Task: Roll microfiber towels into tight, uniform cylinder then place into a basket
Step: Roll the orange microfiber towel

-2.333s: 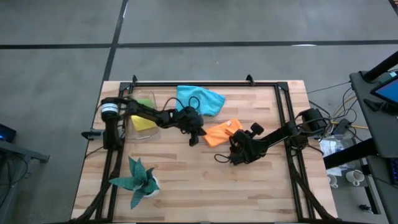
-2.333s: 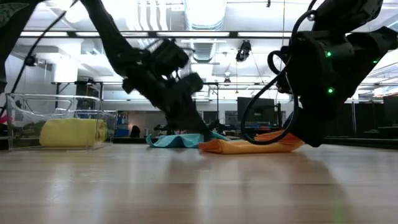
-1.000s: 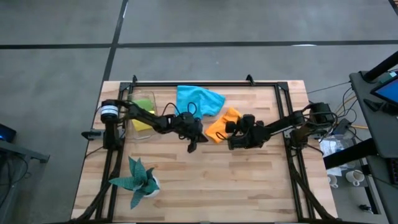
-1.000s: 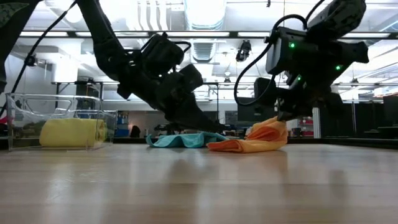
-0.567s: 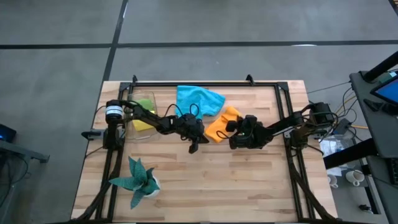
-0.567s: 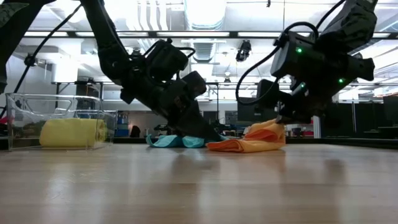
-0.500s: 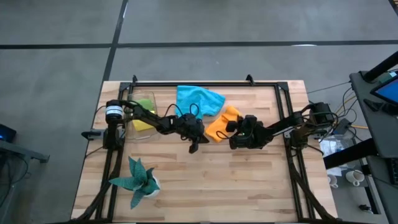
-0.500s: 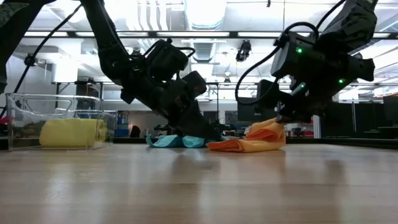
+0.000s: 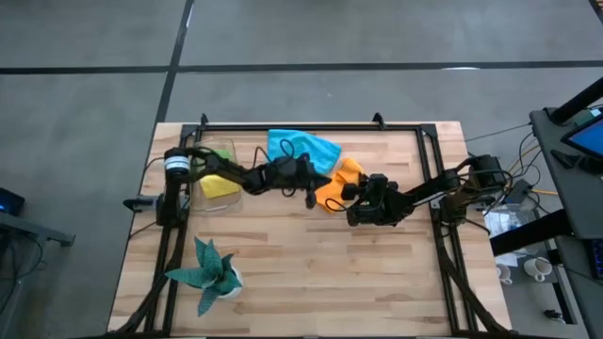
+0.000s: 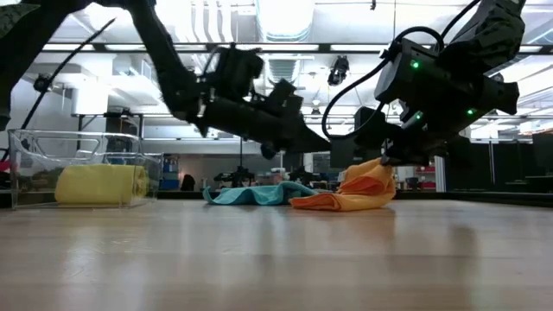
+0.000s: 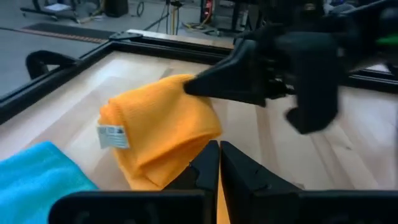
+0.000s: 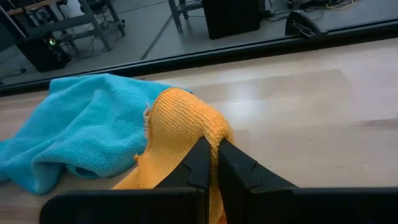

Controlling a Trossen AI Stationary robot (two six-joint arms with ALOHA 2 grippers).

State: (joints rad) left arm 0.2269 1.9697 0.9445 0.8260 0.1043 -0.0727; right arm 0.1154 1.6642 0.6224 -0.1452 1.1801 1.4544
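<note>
Fingers of the right gripper (image 12: 212,163) are pinched tight on a fold of the orange towel (image 12: 180,134), holding that fold up off the table (image 9: 311,273) while the rest of the cloth trails on the wood. From above, that gripper (image 9: 347,195) sits just right of the table's middle, its arm running off toward 3 o'clock. The left gripper (image 9: 312,194) is clenched with nothing in it, hanging above the orange towel's (image 9: 332,187) 9 o'clock edge; in the left wrist view its tips (image 11: 215,163) point at the orange cloth (image 11: 158,134).

Just beyond, toward 11 o'clock, the blue towel (image 9: 300,151) lies crumpled and close to the orange one. Over at 9 o'clock stands the clear basket (image 9: 200,195), with a rolled yellow towel (image 9: 218,186) inside and a lime green towel (image 9: 219,157) behind it. A teal plant (image 9: 209,270) in a white pot sits near the 7 o'clock corner.
</note>
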